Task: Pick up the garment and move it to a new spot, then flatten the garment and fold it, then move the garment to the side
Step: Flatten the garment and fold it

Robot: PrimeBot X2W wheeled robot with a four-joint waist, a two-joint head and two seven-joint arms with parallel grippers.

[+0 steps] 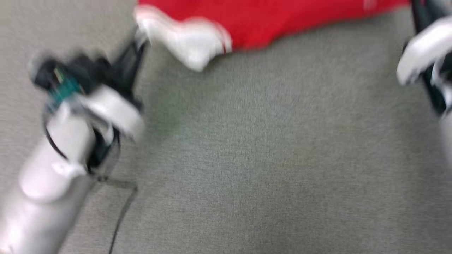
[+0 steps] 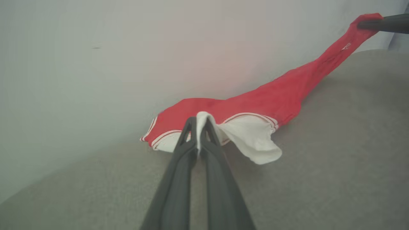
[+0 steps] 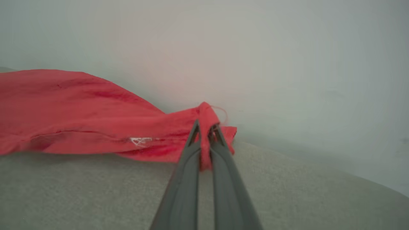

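We look over a grey, carpet-like surface (image 1: 268, 158) meeting a plain pale wall (image 2: 96, 48) behind; a thin dark line (image 1: 123, 208) crosses its near edge.

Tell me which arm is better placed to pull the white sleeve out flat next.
Left, probably: the left gripper pinches the garment at its white sleeve; the right gripper grips the far red corner.

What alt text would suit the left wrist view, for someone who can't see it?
The left gripper, two dark fingers, pinches a white sleeve of a red jersey T-shirt stretched over a grey textured surface to the right gripper.
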